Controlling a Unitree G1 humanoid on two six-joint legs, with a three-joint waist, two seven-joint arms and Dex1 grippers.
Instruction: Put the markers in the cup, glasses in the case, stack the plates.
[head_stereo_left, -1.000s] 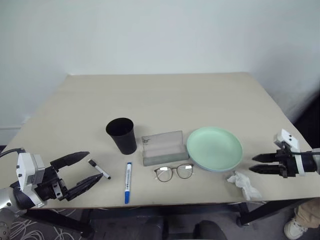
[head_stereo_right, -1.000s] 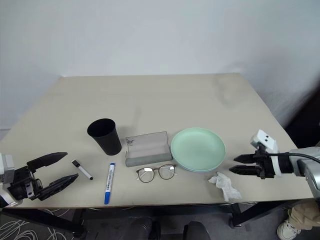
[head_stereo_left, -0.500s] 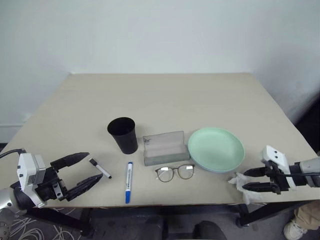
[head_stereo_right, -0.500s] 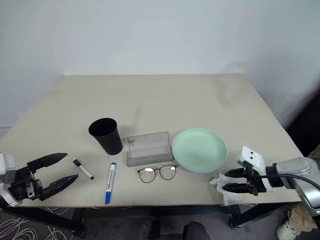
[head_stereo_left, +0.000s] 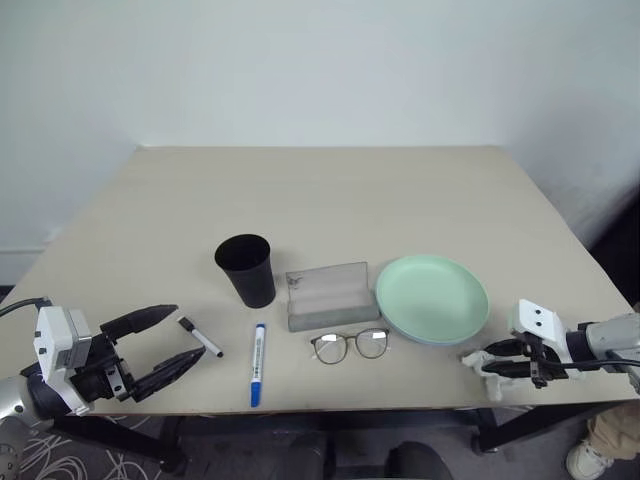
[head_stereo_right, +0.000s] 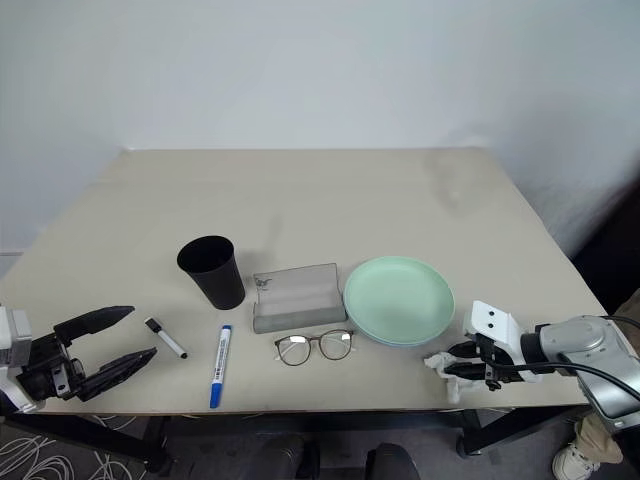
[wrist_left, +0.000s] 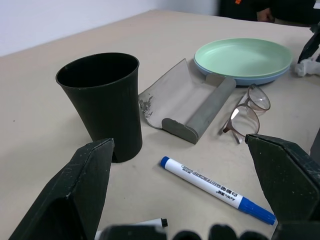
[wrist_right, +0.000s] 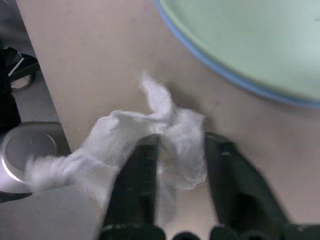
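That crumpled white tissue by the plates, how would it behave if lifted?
The tissue looks soft and wispy, so it would probably flop and squash. Likely very light, it may snag or tear. The right gripper is closing around it.

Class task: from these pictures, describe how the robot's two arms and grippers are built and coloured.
The left gripper and right gripper each have two black, tapering fingers on a black base with a white box-like wrist module. The right forearm is silvery grey, with a thin black cable running along it.

The beige desk (head_stereo_left: 330, 190) carries a black cup (head_stereo_left: 246, 270), a grey case (head_stereo_left: 328, 296) and stacked plates (head_stereo_left: 432, 299). Near its front edge lie glasses (head_stereo_left: 348, 344), two markers (head_stereo_left: 257, 364) and a crumpled tissue (head_stereo_left: 478, 358).
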